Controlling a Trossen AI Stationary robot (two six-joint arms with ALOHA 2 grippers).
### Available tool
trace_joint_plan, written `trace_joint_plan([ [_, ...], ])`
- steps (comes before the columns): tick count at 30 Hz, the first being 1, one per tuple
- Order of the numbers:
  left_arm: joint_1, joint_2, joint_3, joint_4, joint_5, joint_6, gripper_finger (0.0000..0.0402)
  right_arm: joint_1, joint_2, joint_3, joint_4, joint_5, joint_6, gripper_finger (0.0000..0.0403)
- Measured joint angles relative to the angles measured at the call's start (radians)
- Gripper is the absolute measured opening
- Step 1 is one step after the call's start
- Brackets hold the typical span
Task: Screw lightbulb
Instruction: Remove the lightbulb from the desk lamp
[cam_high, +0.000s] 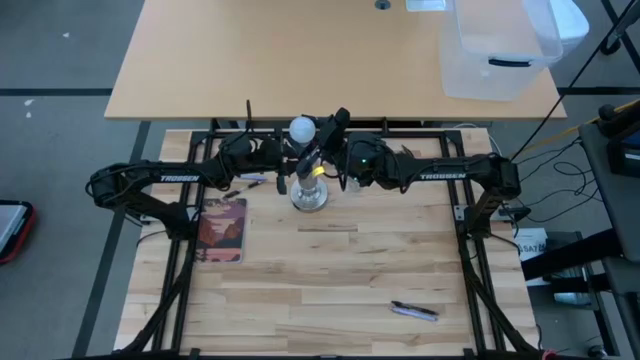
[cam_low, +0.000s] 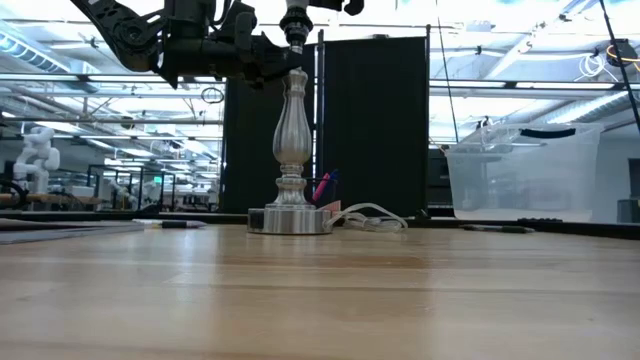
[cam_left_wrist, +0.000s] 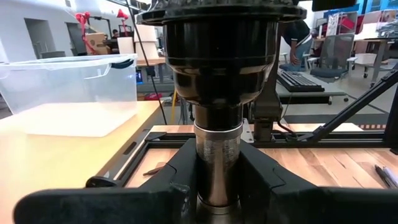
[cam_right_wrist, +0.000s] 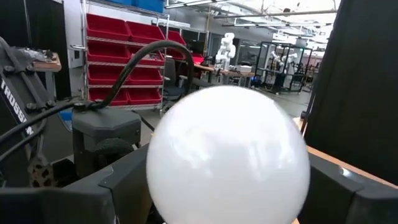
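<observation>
The silvery socket stand (cam_low: 291, 150) is upright on its round disc foot (cam_high: 308, 198) at the far middle of the wooden table. My left gripper (cam_left_wrist: 217, 180) reaches in from the table's left and is shut on the stand's post, just under the black socket (cam_left_wrist: 221, 56). The frosted white lightbulb (cam_high: 302, 128) sits over the stand's top, with its screw base hidden. My right gripper (cam_right_wrist: 227, 186) comes level from the table's right. Its fingers stand wide on either side of the bulb's globe (cam_right_wrist: 227, 155). My left gripper pinches the stand's silvery post (cam_left_wrist: 217, 149), right below the black socket, between its two fingers (cam_left_wrist: 177, 186). The fingers come level from the table's left and lie across the post. The stand is upright with its disc foot on the table. My right gripper's fingers flank the globe; the globe hides their inner faces, so I cannot tell whether they touch it.
A clear plastic bin (cam_high: 500, 50) stands on the far tan table. A small book (cam_high: 222, 228) lies left of the stand, a pen (cam_high: 415, 311) lies near the front right, and a white cable (cam_low: 370, 218) lies by the foot. The black frame rails (cam_high: 420, 128) run along the far edge.
</observation>
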Motion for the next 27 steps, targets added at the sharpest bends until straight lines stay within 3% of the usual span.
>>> trace_joint_plan([
  [7, 0.001, 0.000, 0.000, -0.016, 0.020, 0.003, 0.0074, 0.001, -0.001, 0.000, 0.007, -0.040, -0.051, 0.0297],
  [15, 0.001, 0.000, 0.000, -0.020, 0.111, 0.009, 0.0074, -0.003, -0.025, 0.000, -0.044, -0.145, -0.050, 0.0262],
  [23, 0.005, 0.000, 0.000, -0.015, 0.193, 0.010, 0.0074, -0.040, -0.079, 0.000, -0.157, -0.316, -0.014, 0.0262],
  [27, 0.006, 0.001, 0.001, -0.013, 0.231, 0.003, 0.0074, -0.079, -0.084, 0.000, -0.169, -0.449, -0.016, 0.0263],
])
